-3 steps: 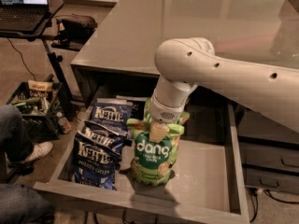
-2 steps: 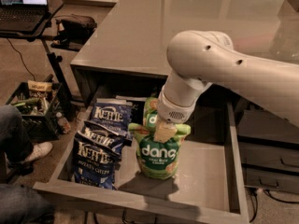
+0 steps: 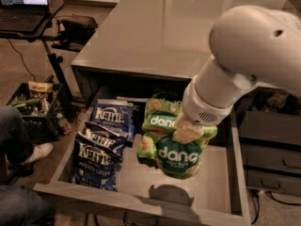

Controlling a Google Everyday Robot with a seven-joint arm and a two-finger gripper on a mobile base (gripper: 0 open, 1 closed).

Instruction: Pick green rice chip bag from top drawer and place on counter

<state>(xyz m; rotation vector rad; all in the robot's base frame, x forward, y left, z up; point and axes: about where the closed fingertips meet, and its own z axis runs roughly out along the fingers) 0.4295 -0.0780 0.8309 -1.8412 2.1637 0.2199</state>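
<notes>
My pincer point(image 3: 187, 132) grips the green rice chip bag point(image 3: 181, 158) by its top over the top drawer point(image 3: 214, 185); I should lift it straight clear of the walls, then swing to the counter surface point(image 3: 155, 32).

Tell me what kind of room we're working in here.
Probably an office or lab workspace: a laptop on a stand, a grey counter over the open top drawer, stocked with Kettle chip bags. The pincer holds the green rice chip bag above the drawer.
</notes>
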